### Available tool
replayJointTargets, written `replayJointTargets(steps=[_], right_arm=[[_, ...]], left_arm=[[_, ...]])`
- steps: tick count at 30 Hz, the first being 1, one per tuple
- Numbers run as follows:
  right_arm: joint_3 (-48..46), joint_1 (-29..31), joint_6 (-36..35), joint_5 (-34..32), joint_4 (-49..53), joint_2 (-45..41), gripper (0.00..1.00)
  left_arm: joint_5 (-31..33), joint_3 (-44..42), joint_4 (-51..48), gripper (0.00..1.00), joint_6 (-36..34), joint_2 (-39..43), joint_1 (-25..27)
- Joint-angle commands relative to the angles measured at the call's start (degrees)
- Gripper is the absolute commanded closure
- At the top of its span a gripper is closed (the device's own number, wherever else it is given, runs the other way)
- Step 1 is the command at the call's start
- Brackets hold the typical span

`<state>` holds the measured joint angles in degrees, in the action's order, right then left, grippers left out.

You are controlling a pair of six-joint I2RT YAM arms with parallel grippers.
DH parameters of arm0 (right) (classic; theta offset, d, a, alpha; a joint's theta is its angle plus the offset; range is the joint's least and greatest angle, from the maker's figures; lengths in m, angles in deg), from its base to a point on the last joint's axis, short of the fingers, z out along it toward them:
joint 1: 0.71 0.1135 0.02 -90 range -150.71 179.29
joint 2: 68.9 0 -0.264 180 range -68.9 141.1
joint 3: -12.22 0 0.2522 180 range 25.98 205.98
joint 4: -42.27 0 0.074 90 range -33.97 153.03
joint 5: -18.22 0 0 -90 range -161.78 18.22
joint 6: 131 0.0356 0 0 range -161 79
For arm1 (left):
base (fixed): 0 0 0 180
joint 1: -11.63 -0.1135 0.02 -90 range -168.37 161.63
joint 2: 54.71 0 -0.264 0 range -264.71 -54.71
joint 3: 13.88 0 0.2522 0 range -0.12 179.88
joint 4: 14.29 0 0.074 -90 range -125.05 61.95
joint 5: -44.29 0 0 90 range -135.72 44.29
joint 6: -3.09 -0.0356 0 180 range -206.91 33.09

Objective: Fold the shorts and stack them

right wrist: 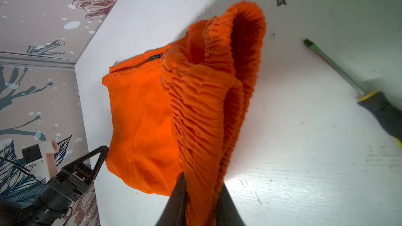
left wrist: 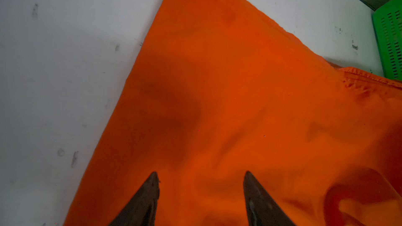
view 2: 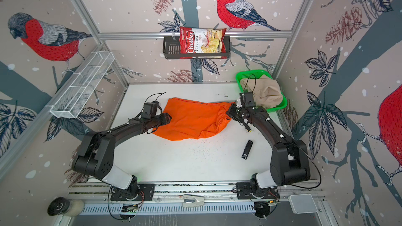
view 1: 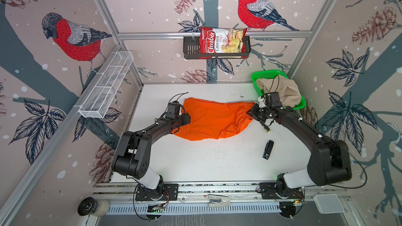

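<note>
Pinching the rumpled orange shorts (view 1: 213, 118) on the tabletop (view 1: 195, 159) by the waistband with the right end effector (right wrist: 202, 181); left end effector (left wrist: 200, 172) spread, empty, over the opposite edge. Left to do: folding that pair, fetching the beige shorts (view 1: 285, 92) from the green basket (view 1: 261, 76) farther back, stacking the 2.

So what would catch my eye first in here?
The bright orange shorts sprawled across the white table, their gathered waistband pinched by the right tool. Then the beige shorts heaped in the green basket at the far right corner, and the red-breasted bird wallpaper all round.
</note>
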<state>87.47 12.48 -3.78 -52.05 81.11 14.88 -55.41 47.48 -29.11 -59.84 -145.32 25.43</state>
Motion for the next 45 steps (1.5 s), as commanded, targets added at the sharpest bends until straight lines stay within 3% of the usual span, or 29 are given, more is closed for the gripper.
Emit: replayJointTargets(steps=[1,12,20,28,35,45], right_arm=[[2.48,0.08,-2.64,-2.15,2.57,0.37,0.79],[6.71,0.7,-4.76,-2.54,3.95,-0.18,0.8],[11.15,0.66,-9.27,-0.38,9.59,1.76,0.8],[14.0,0.68,-13.74,2.17,17.32,1.78,0.81],[11.4,-0.45,-16.31,1.37,23.26,-3.55,0.82],[11.14,-7.65,-20.99,-3.52,28.92,-7.16,0.82]], left_arm=[[-2.47,-0.08,-0.17,0.39,1.21,-0.52,-0.14],[-1.2,0.26,1.57,0.39,1.51,-1.84,-0.59],[-2.17,6.34,2.97,0.4,1.16,-6.89,-1.63],[-8.56,9.24,3.07,0.42,0.58,-12.44,-1.67],[-8.26,7.46,2.92,0.43,0.34,-10.44,-1.68],[-9.4,3.1,3.45,0.43,0.0,-6.62,-1.67]])
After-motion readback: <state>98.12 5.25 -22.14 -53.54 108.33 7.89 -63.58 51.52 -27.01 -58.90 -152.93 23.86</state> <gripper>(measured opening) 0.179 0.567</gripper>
